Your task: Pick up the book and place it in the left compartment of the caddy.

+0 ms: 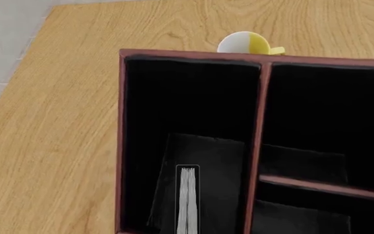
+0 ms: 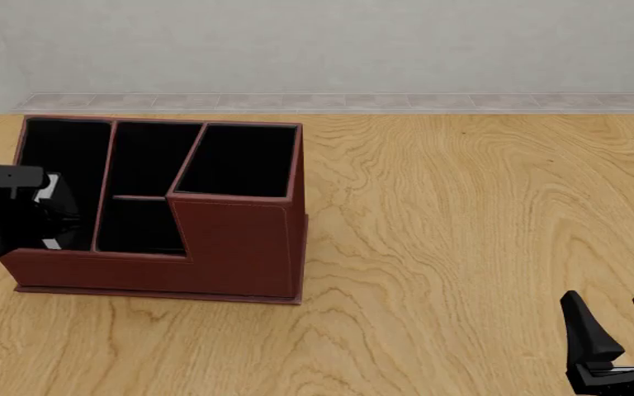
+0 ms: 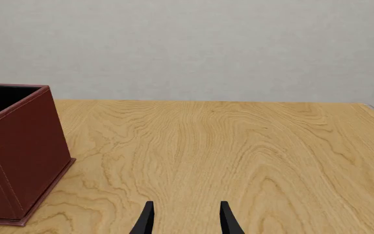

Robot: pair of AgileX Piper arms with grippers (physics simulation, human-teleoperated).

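The book (image 1: 188,200) is sitting on edge inside the left compartment (image 1: 187,112) of the caddy (image 2: 240,247), white page edges facing the left wrist camera, standing pretty much upright between the slot's black walls, nearer the wrist-camera end of the slot than the far end. Going big to small: the desk (image 2: 461,231) is a light wood-grain top with a plain grey wall behind it. The caddy is the reddish-brown box on the left side of the desk in the front view, black inside, with its tall square section at the right corner nearest the camera and two shorter divided slots in the middle. The left arm's gripper (image 2: 47,210) hangs right over the near end of the left compartment, a dark lump at the left edge of the front view; I honestly can't tell whether its jaws are clamped on the book or apart, since the fingers don't show in the wrist view. The right gripper (image 2: 617,330) is parked low at the bottom right, well apart from the caddy, jaws apart with nothing between them. Behind the caddy in the left wrist view, a little white and yellow cup (image 1: 247,44) peeks over the far rim.
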